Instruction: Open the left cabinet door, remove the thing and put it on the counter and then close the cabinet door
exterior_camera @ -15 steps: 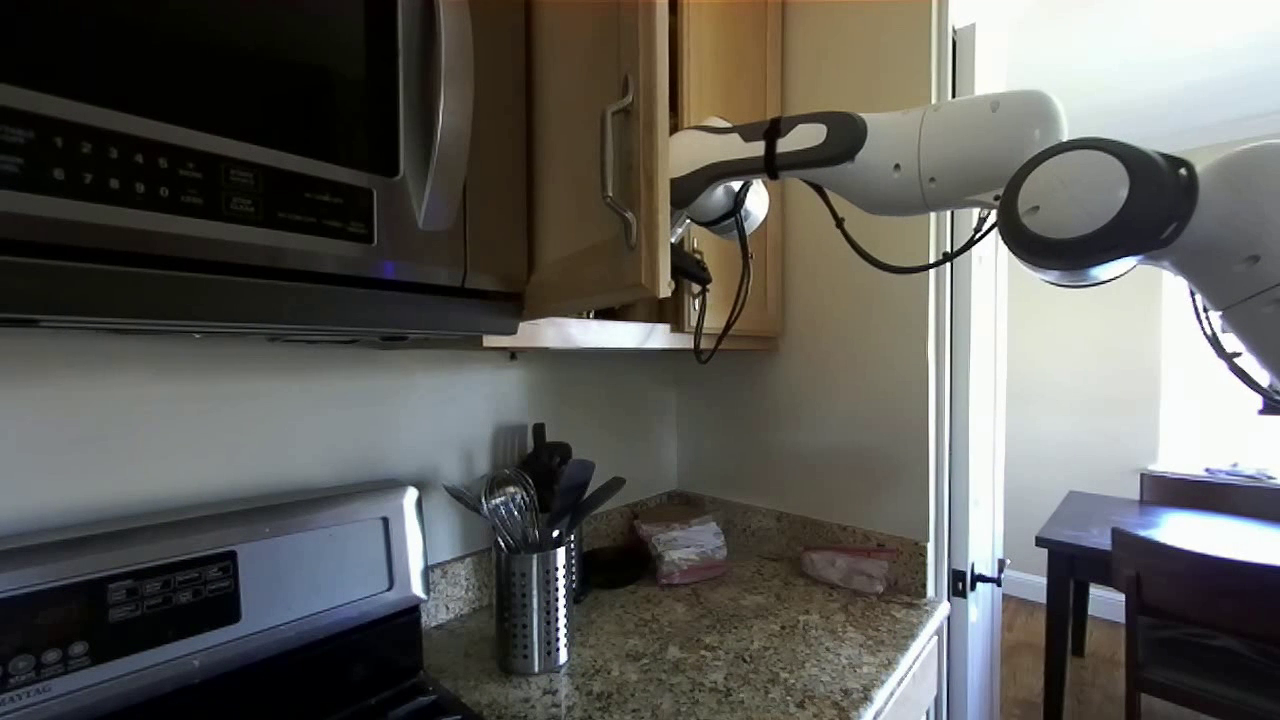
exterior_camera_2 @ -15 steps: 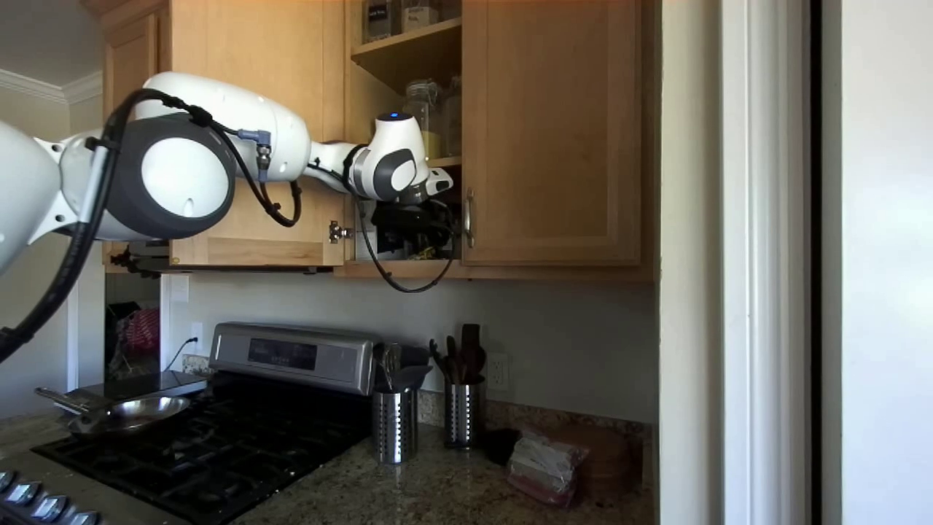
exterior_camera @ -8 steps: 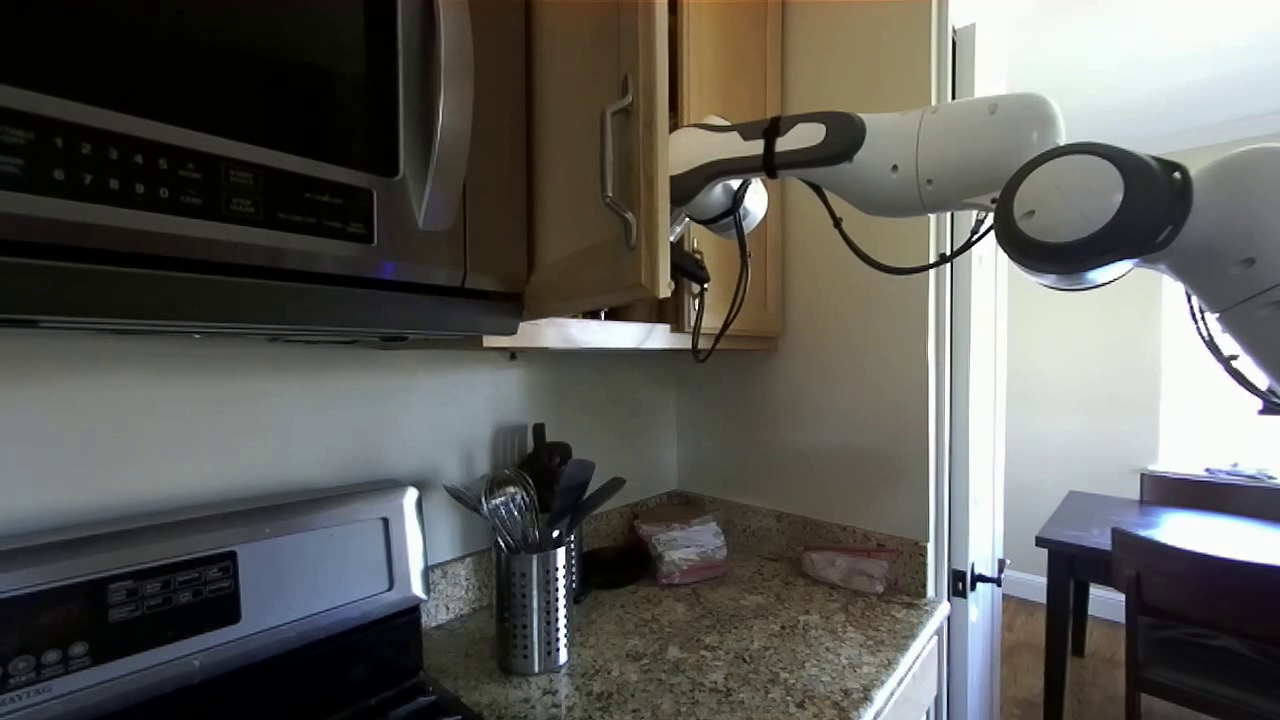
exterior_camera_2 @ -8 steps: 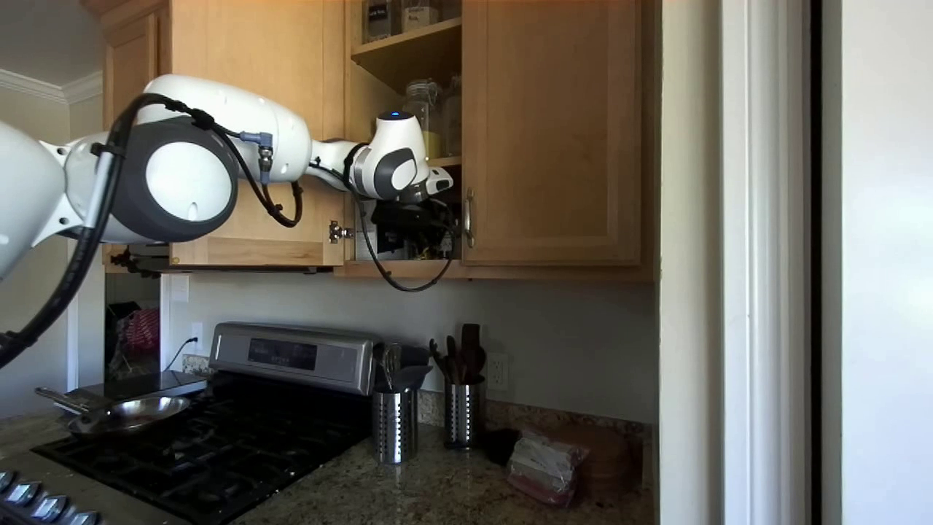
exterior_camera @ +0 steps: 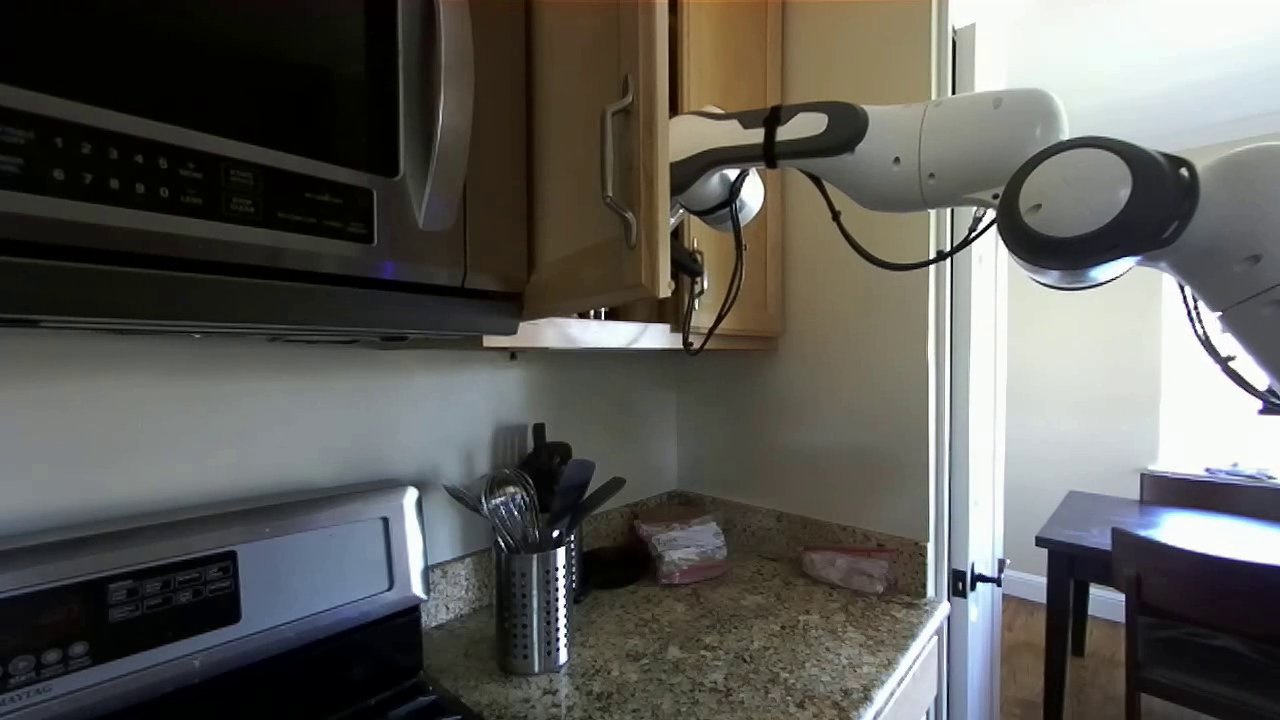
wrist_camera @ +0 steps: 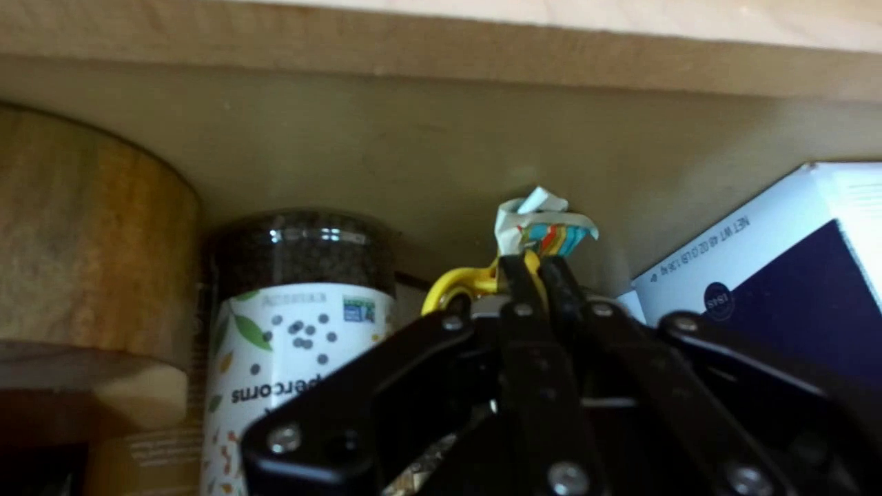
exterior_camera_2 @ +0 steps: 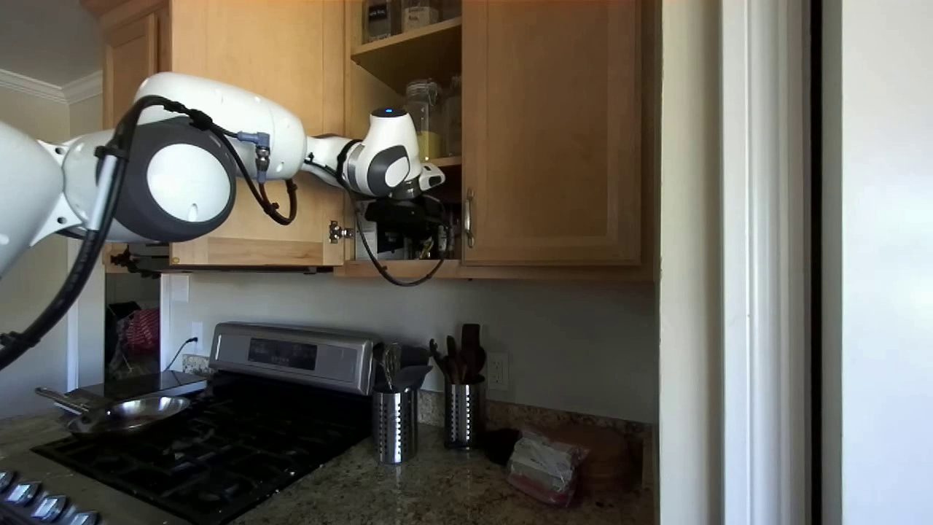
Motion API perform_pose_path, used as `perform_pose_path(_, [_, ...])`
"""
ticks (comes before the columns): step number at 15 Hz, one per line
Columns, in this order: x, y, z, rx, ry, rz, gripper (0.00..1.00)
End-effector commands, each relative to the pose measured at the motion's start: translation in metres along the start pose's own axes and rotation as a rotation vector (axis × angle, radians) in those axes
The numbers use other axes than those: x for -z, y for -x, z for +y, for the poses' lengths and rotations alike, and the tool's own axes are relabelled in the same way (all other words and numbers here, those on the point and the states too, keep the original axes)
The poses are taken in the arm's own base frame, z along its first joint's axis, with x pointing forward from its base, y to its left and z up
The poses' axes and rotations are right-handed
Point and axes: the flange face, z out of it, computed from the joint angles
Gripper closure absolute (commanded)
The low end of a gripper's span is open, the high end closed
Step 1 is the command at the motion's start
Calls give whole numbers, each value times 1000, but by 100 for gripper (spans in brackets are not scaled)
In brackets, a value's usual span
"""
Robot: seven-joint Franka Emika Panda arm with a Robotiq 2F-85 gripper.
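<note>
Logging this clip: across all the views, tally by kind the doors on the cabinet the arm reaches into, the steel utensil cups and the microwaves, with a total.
Doors: 2 (left cabinet door open, right door closed)
Steel utensil cups: 2 (whisk cup, brown-utensil cup)
Microwave: 1
Total: 5

Left cabinet door (exterior_camera: 572, 170) cropped above; labelled jar (wrist_camera: 293, 317) partly behind tool (wrist_camera: 533, 270).

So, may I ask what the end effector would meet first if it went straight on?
Probably the wrapper just past the yellow item the end effector seems to grip, or the cabinet floor if those two are joined; depth is unclear.
</note>
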Motion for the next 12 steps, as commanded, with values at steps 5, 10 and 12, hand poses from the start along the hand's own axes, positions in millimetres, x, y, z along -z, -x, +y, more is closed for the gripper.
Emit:
perform_pose_path(5, [80, -2, -32, 102, -11, 27, 93])
perform_pose_path(10, [144, 17, -59, 126, 0, -12, 93])
perform_pose_path(12, [163, 34, -67, 132, 5, -60, 93])
